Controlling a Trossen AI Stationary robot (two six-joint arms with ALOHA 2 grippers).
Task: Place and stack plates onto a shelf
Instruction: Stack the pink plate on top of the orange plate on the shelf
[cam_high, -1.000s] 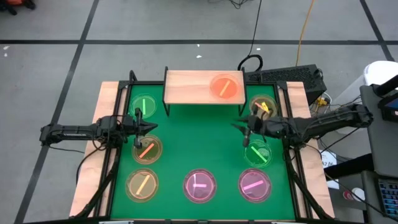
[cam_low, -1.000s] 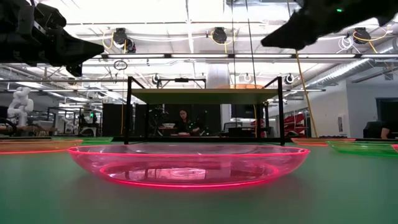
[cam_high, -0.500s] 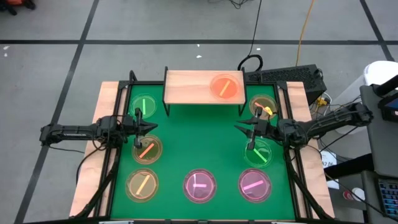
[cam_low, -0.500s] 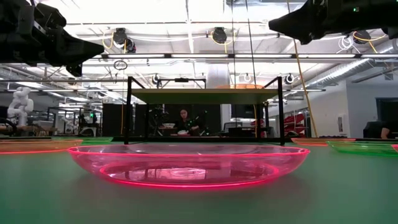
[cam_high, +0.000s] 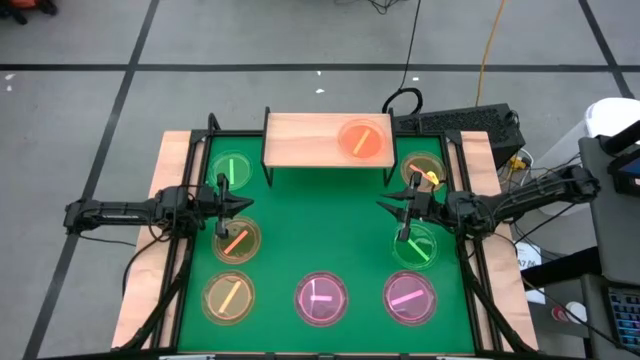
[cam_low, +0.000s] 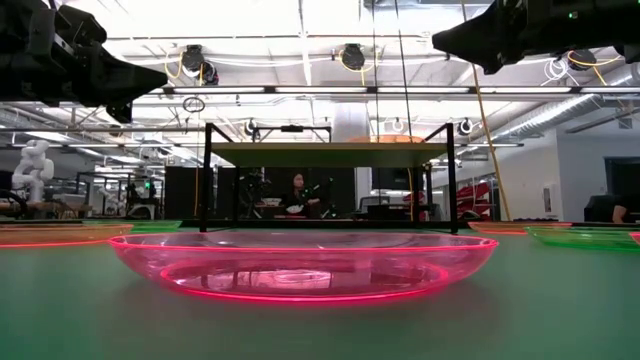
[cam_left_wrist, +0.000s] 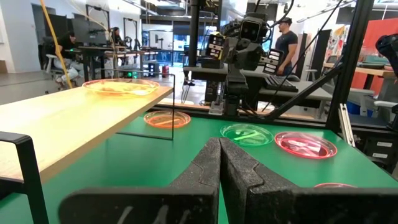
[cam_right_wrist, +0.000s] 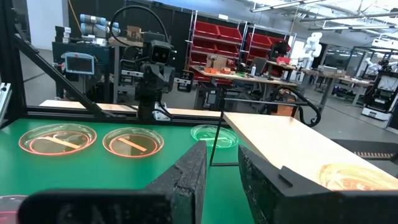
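Note:
The light-wood shelf (cam_high: 310, 140) stands on black legs at the table's far middle, with one orange plate (cam_high: 362, 138) lying on its right part. Seven plates lie flat on the green table: green (cam_high: 232, 170), amber (cam_high: 236, 240) and amber (cam_high: 229, 296) on the left, pink (cam_high: 321, 298) and pink (cam_high: 409, 296) near the front, green (cam_high: 415, 246) and amber (cam_high: 423, 172) on the right. My left gripper (cam_high: 240, 205) hovers shut and empty between the left green and amber plates. My right gripper (cam_high: 385, 205) hovers open and empty between the right amber and green plates.
Black frame rails (cam_high: 180, 250) run along the table's left and right sides. The green middle of the table (cam_high: 320, 220) in front of the shelf is bare. The left part of the shelf top (cam_left_wrist: 56, 124) is bare. People sit and stand in the room beyond the table.
My right gripper has risen, levelled out and drawn back a little toward the table's right edge, then kept still. The plates and the shelf have not moved.

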